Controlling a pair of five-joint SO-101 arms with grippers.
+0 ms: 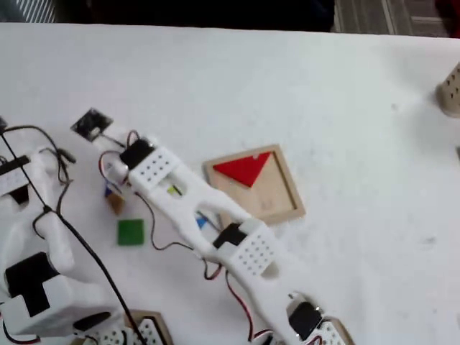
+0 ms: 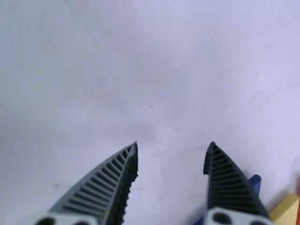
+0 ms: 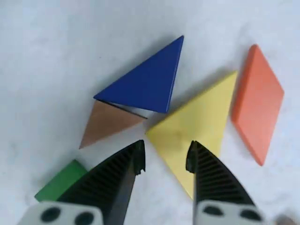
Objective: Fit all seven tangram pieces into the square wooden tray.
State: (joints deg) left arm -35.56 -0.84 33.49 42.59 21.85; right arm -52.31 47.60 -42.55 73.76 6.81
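The square wooden tray [image 1: 272, 195] lies mid-table with a red triangle [image 1: 244, 169] in its far corner. The right arm [image 1: 180, 194] stretches from the near edge across the tray's left corner. Its gripper [image 3: 165, 157] is open and points down just above a corner of the yellow triangle [image 3: 197, 124]. Around that lie a blue triangle [image 3: 145, 82], a brown triangle [image 3: 110, 122], an orange parallelogram [image 3: 258, 103] and a green square [image 3: 58, 183] [image 1: 131, 232]. The left gripper [image 2: 171, 157] hangs open over bare table, with a blue piece [image 2: 255, 183] and a yellow piece [image 2: 287, 208] beside one finger.
The left arm [image 1: 32, 277] sits folded at the near left with black cables [image 1: 54, 208] trailing from it. The right arm's small black wrist camera is beyond the pieces. A perforated cup [image 1: 450, 90] stands at the right edge.
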